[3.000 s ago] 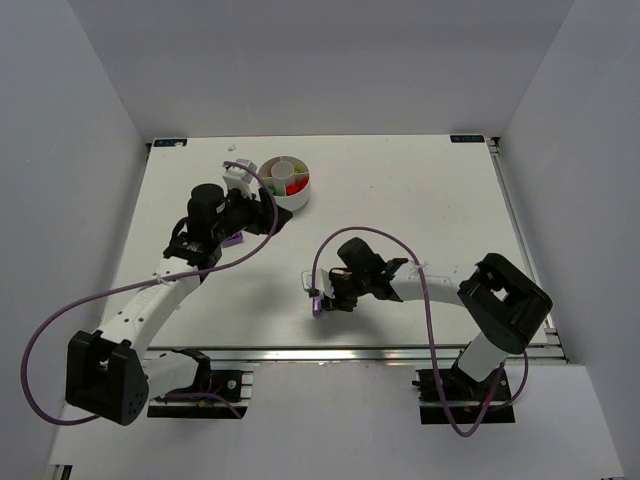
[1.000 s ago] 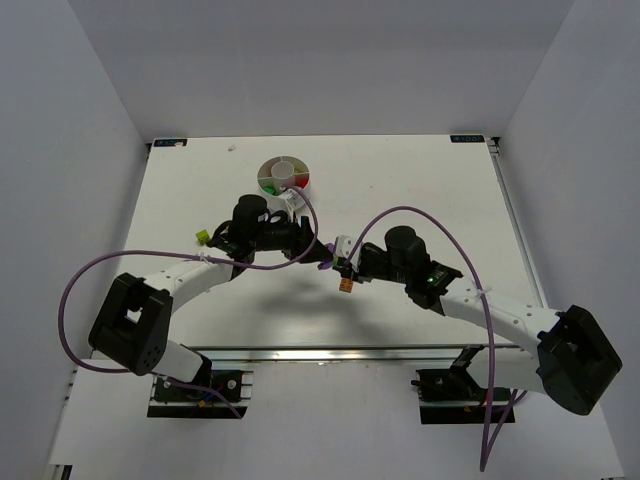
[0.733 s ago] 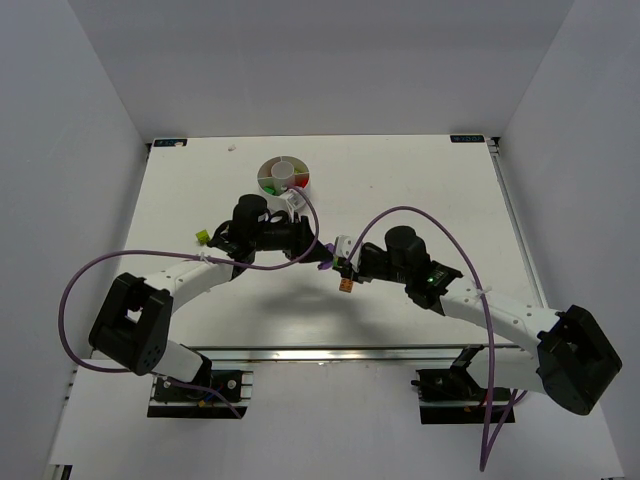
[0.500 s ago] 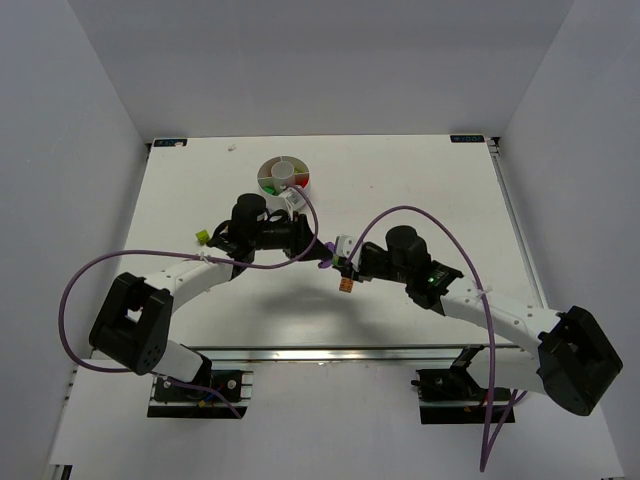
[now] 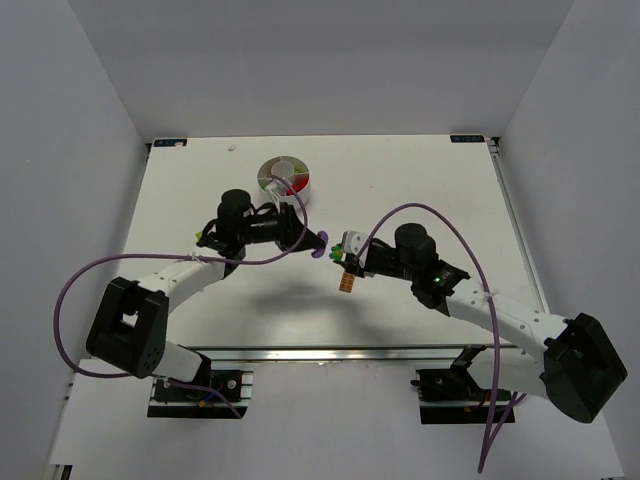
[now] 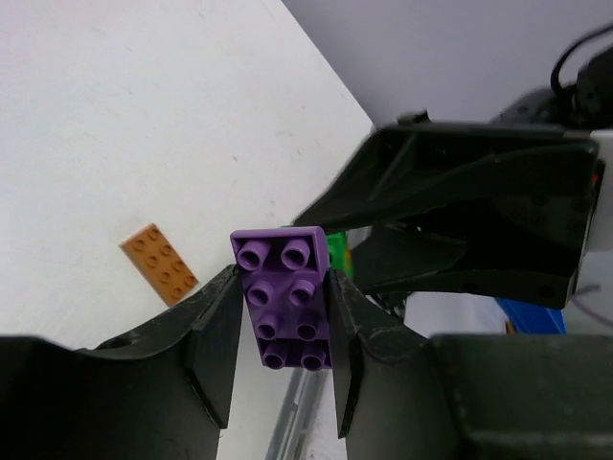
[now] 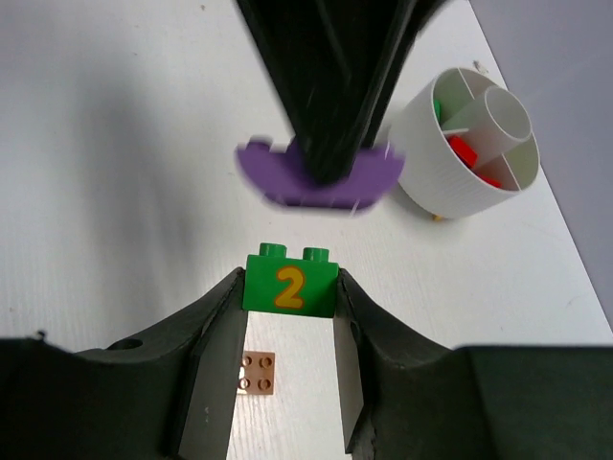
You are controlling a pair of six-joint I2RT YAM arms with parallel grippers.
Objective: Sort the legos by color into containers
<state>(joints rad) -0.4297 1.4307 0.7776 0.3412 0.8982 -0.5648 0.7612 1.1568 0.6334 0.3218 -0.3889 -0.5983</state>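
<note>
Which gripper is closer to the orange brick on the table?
Right. Right gripper, holding a green brick, sits just beyond the orange brick; left gripper, holding a purple brick, is farther left.

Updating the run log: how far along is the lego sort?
Done: the white dish holds red bricks and a green piece. In hand: the left gripper grips a purple brick, the right gripper a green brick marked 2, both short of the dish. Left: drop those two, then the orange brick and the yellow-green brick lying on the table.
</note>
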